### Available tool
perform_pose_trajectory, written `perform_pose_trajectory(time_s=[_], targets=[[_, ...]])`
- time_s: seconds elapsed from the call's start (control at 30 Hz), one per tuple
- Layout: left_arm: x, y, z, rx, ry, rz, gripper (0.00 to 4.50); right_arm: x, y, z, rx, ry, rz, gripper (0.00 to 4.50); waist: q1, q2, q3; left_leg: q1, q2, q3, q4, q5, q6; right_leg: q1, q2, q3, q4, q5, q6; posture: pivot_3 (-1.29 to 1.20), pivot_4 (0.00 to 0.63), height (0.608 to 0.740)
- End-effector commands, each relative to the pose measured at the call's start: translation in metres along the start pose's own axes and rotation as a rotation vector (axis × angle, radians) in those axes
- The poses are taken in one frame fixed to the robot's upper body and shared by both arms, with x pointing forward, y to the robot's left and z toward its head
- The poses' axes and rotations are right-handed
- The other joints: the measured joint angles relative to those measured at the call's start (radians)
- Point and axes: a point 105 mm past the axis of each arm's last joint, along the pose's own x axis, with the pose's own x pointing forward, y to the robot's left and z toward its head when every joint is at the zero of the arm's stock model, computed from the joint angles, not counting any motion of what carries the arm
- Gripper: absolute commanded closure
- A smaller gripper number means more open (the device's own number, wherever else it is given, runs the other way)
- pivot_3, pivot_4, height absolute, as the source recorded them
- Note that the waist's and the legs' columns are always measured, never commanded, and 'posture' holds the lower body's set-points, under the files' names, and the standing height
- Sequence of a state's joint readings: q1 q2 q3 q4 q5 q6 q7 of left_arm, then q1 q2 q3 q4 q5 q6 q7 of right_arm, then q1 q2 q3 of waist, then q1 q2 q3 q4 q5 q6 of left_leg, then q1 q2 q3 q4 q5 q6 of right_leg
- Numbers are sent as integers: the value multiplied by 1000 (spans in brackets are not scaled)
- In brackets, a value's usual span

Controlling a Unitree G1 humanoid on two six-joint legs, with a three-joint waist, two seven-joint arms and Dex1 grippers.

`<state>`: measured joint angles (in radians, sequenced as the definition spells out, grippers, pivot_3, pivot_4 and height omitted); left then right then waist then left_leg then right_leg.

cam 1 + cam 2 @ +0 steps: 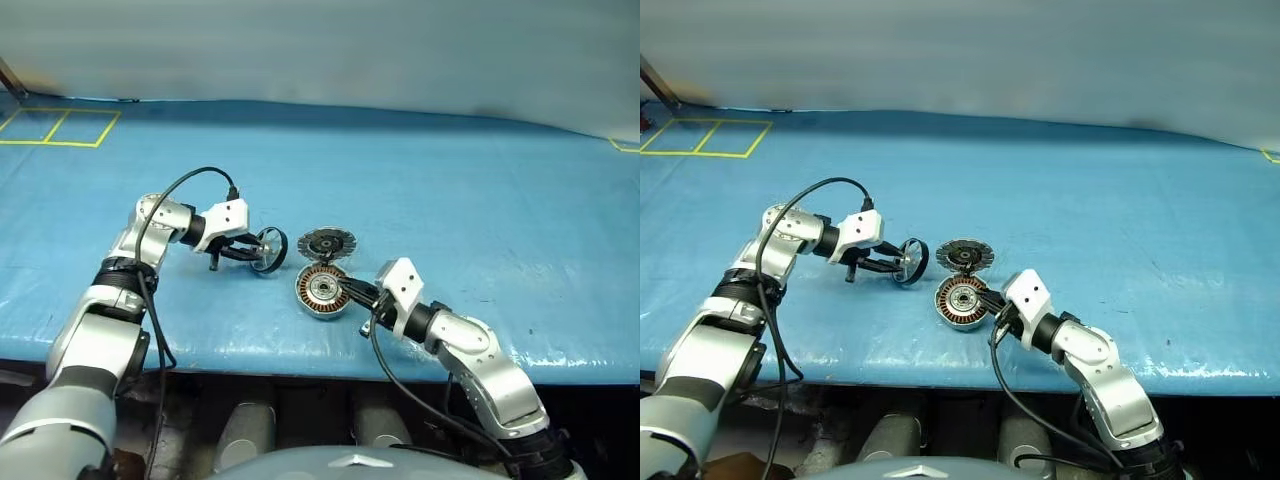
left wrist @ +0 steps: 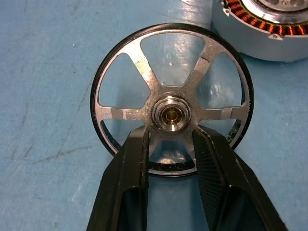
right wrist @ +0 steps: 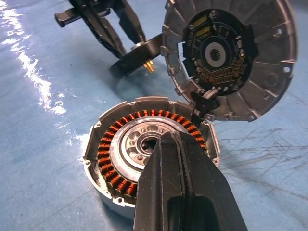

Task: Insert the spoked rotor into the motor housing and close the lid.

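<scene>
- From the head camera, the left gripper is out over the blue table, clamped on the silver spoked rotor, which stands on edge at the fingertips.
- The left wrist camera gives the grip itself: two black fingers pinch the rotor's hub from either side, narrow jaws, six spokes fanning out to a dark rim. Less of that detail comes through from above.
- The motor housing sits on the table just to the right of the rotor, open side up, and a corner of it shows in the left wrist camera beside the rotor's rim.
- The right gripper reaches in from the right, its tips at the housing's edge. From the head camera you cannot tell how the jaws stand.
- The right wrist camera settles it: the fingers are pressed flat together, holding nothing, lying over the housing's near side, with the ring of copper coils and the central bearing in plain sight.
- That same camera shows the lid tilted up behind the housing, its circuit-board face towards us; from above it reads as a dark round disc just beyond the housing.
</scene>
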<state>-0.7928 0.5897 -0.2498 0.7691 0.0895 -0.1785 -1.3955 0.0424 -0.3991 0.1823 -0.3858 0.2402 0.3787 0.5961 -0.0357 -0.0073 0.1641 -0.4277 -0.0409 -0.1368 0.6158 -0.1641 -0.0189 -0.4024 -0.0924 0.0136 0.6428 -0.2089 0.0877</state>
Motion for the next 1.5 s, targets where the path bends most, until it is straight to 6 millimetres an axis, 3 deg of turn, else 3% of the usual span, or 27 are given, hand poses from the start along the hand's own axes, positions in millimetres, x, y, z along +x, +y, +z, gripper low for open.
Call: perform_pose_trajectory(time_s=[0.03,0.6,0.93,1.5], targets=[[-13,5,17,55,-49,50,3361,0,-8,6,-12,-33,-12,4500,1,0,0,0,0,0,0,0,0,0,0,0,0,0,0,0,150,740],[-24,-33,39,162,-57,-115,3361,-14,-24,-8,-21,-33,-50,4500,0,0,1,0,0,1,-1,0,0,-1,0,0,0,-2,-3,0,150,740],[-7,-50,63,211,-130,-229,3361,-21,-19,-9,-20,-110,-1,4500,1,0,1,0,0,1,-1,0,0,-1,0,0,0,-2,-3,0,150,740],[19,-45,88,249,-192,-301,3361,-32,-11,-25,12,-122,19,4500,2,0,1,1,0,1,-1,0,0,0,0,1,1,-2,-3,0,150,740]])
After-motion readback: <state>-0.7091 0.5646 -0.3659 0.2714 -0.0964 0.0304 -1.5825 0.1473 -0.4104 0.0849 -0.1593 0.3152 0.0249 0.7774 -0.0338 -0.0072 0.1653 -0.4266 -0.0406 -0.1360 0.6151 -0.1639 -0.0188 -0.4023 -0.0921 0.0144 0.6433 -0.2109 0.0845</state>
